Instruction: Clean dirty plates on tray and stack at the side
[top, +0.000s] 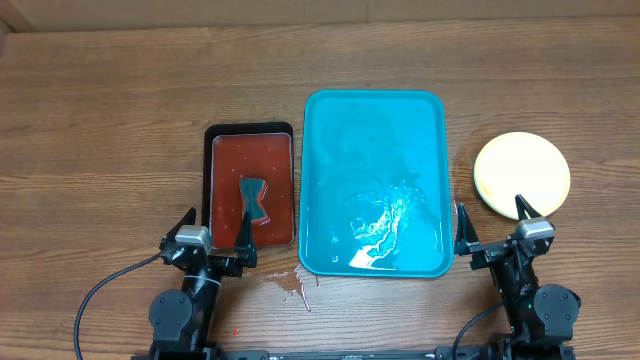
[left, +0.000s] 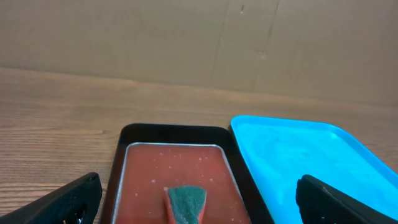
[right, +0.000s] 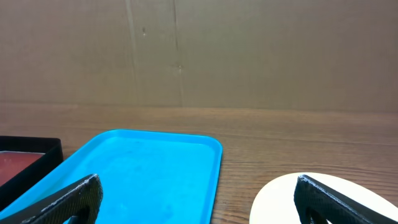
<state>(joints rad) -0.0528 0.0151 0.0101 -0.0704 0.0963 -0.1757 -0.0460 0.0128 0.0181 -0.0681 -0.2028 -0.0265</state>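
Observation:
The turquoise tray (top: 373, 130) lies mid-table with no plates on it, only wet streaks; it also shows in the left wrist view (left: 311, 155) and the right wrist view (right: 143, 174). The plates (top: 521, 173) sit as one pale yellow stack on the table to the right of the tray, with the top plate looking clean; the right wrist view shows its whitish edge (right: 280, 199). My left gripper (top: 215, 232) is open and empty at the near end of the black tray. My right gripper (top: 492, 226) is open and empty, just in front of the stack.
A smaller black tray (top: 250, 135) of red liquid lies left of the turquoise tray, with a green sponge (top: 251, 198) in it, also in the left wrist view (left: 186, 202). Red drips (top: 292, 283) stain the table near the turquoise tray's front left corner.

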